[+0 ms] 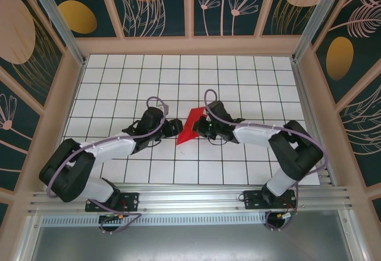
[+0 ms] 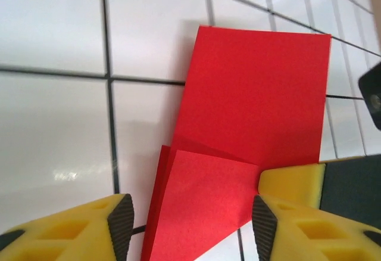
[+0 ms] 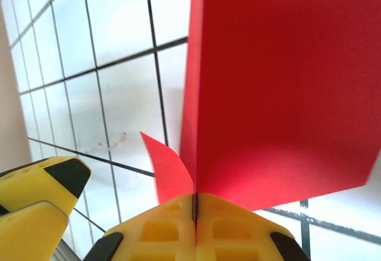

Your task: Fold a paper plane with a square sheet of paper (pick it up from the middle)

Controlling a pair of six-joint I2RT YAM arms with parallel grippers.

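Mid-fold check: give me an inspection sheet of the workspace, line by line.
Surface: white grid-tile table, glossy and flat.
Job's things: red paper sheet, partly folded, at centre between the arms; one flap overlaps its lower part.
Clutter: nothing seen.
Grippers: right gripper shut on the paper's edge; left gripper open, straddling the folded corner.
Cables: purple cables loop above both wrists.
Surroundings: wood-framed floral wall panels; aluminium rail at the near edge.

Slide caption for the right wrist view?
Right gripper shut on the folded red paper, held over the white tiled table.
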